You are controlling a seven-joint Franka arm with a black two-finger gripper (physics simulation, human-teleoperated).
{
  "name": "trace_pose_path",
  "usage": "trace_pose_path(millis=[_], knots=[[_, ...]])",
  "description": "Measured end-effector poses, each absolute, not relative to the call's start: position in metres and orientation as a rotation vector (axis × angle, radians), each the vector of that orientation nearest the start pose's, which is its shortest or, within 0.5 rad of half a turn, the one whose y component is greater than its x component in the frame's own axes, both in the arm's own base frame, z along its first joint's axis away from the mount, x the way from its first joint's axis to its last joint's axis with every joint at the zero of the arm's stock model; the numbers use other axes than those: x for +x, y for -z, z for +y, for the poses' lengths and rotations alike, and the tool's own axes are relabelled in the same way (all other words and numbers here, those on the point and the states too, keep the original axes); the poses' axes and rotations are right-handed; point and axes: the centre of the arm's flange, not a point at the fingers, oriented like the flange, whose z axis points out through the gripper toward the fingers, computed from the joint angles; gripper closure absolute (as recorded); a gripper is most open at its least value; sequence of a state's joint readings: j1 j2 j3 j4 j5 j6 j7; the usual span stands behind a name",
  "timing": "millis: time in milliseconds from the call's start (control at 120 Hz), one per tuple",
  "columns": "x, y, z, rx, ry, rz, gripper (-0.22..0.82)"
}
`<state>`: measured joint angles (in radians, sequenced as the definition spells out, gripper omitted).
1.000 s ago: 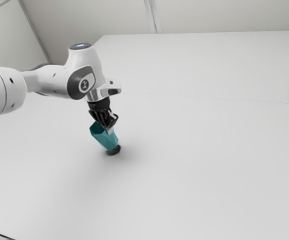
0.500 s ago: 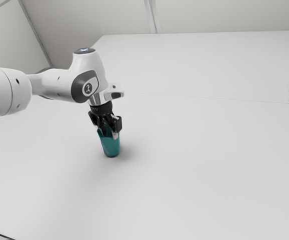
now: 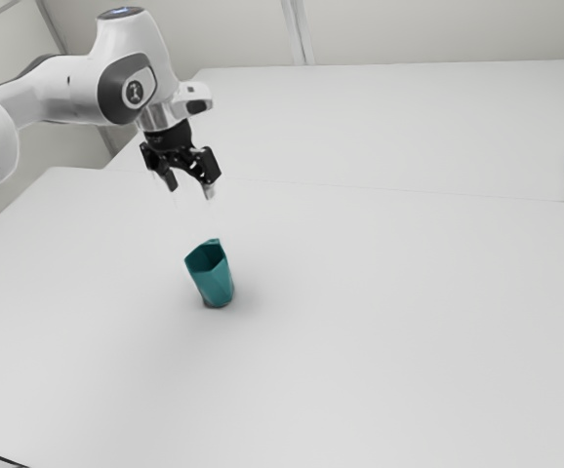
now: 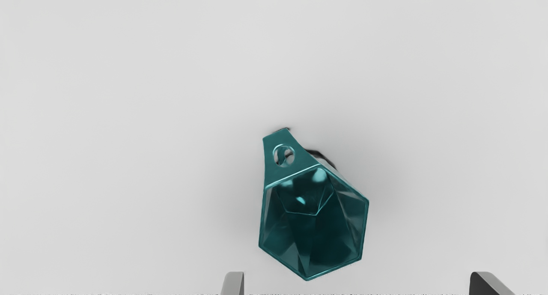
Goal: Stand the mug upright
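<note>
The gripper [image 3: 191,189] stands wide open and holds nothing. Its fingers [image 4: 234,282] are well apart, with free space between their tips, and both point down towards the table [image 3: 389,331]. Below the tips, separated from them by a clear gap, is the teal mug [image 3: 215,283]. In the wrist view it lies ahead of the fingertips, its near rim [image 4: 307,279] coming in between the lines of the two fingers, and neither finger touches it. The mug is on the table with its six-sided mouth facing up and its narrower base down; it looks upright to me, though from this slant I can't rule out a slight lean. Its handle [image 4: 272,171], the same teal, sticks out from the rim on the side away from the fingertips and has a round hole [image 4: 284,155] through it. A soft shadow spreads over the pale tabletop around the mug. Farther out, the white arm [image 3: 53,93] reaches in from the exterior view's upper left, above the table, and a light grey wall [image 3: 438,29] stands behind.
</note>
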<state>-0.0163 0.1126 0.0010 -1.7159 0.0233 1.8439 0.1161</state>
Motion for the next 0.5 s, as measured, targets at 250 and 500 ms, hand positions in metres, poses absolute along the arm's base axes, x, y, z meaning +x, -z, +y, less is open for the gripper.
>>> trace_pose_path(millis=[250,500], knots=[[0.592,-0.557,-0.01,-3.107,0.046,0.247,0.01],[0.588,-0.561,-0.006,-3.114,0.026,0.268,0.0]])
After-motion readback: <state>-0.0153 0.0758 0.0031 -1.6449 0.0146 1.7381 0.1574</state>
